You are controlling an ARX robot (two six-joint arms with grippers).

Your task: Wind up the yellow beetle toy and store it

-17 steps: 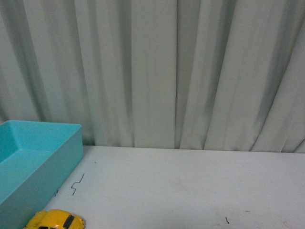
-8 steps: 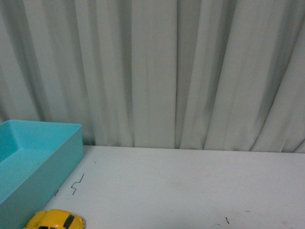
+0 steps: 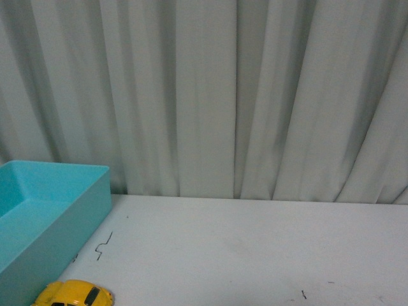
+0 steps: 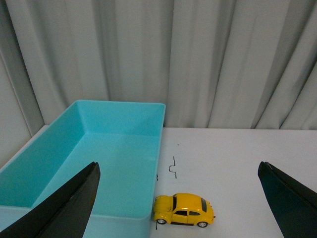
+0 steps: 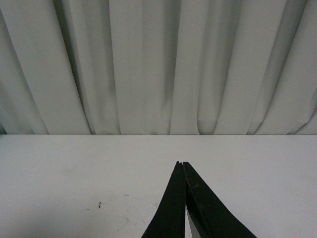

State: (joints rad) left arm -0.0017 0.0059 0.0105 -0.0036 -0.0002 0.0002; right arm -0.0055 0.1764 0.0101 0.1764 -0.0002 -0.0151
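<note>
The yellow beetle toy (image 4: 183, 210) stands on its wheels on the white table, its nose against the near corner of a turquoise bin (image 4: 124, 130). In the front view the toy (image 3: 73, 294) shows at the bottom left edge beside the bin (image 3: 70, 213). My left gripper (image 4: 178, 171) is open, its two black fingers (image 4: 74, 198) spread wide above and behind the toy, not touching it. My right gripper (image 5: 182, 163) is shut and empty over bare table. Neither gripper shows in the front view.
The bin is empty. A white table (image 3: 255, 248) runs to a grey pleated curtain (image 3: 210, 95) at the back. A small dark squiggle (image 3: 102, 245) is marked on the table near the bin.
</note>
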